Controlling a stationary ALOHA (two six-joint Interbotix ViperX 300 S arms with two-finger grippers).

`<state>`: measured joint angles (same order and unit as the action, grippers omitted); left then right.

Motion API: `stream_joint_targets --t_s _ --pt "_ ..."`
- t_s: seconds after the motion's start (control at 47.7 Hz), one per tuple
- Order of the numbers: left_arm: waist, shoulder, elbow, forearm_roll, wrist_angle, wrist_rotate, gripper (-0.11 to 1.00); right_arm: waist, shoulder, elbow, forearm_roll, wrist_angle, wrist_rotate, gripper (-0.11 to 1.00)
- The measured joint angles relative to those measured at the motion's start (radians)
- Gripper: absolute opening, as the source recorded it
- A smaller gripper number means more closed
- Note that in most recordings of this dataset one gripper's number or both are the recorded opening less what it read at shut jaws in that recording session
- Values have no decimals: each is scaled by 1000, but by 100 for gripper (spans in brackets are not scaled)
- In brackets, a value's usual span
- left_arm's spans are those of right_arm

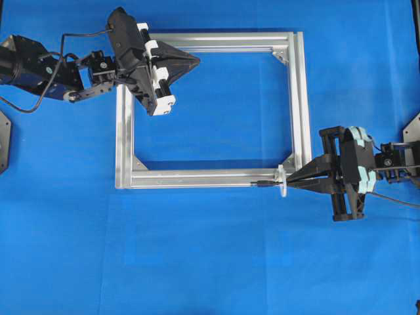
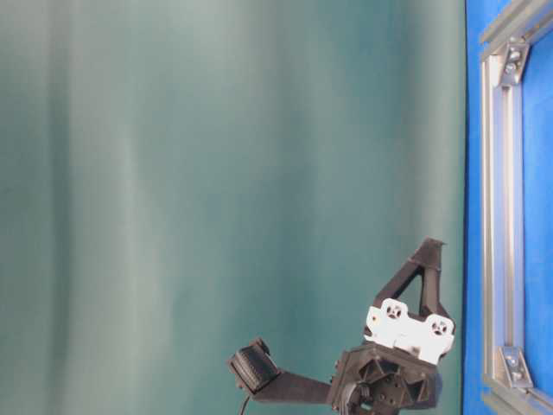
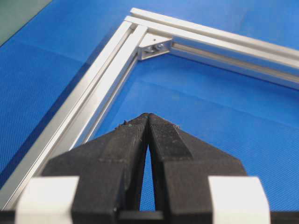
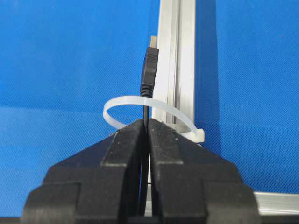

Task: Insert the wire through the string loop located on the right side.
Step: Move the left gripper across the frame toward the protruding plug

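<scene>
In the right wrist view my right gripper (image 4: 147, 122) is shut on the thin black wire (image 4: 146, 111). The wire's dark plug (image 4: 149, 70), with its small metal tip, sticks out beyond the whitish string loop (image 4: 122, 101). The wire passes through that loop. Seen from overhead, the right gripper (image 1: 290, 178) sits at the silver frame's lower right corner, the string loop (image 1: 282, 181) just ahead of it and the plug (image 1: 264, 183) lying along the bottom rail. My left gripper (image 1: 196, 61) is shut on nothing, hovering inside the frame's upper left corner; its closed tips (image 3: 148, 116) show in the left wrist view.
The square aluminium frame (image 1: 210, 177) lies flat on the blue cloth, with triangular brackets (image 3: 154, 45) in its corners. The table-level view shows the left arm (image 2: 393, 354) against a green backdrop and the frame's edge (image 2: 498, 216).
</scene>
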<state>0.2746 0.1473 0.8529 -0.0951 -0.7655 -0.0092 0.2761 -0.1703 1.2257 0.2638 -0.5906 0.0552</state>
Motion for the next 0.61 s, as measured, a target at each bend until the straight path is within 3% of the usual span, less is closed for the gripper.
stream_joint_targets --t_s 0.314,0.608 --pt "-63 0 0 0 0 -12 0 0 2 0 2 0 0 -3" --pt "-278 -2 8 0 31 -54 0 0 2 0 2 0 0 -3"
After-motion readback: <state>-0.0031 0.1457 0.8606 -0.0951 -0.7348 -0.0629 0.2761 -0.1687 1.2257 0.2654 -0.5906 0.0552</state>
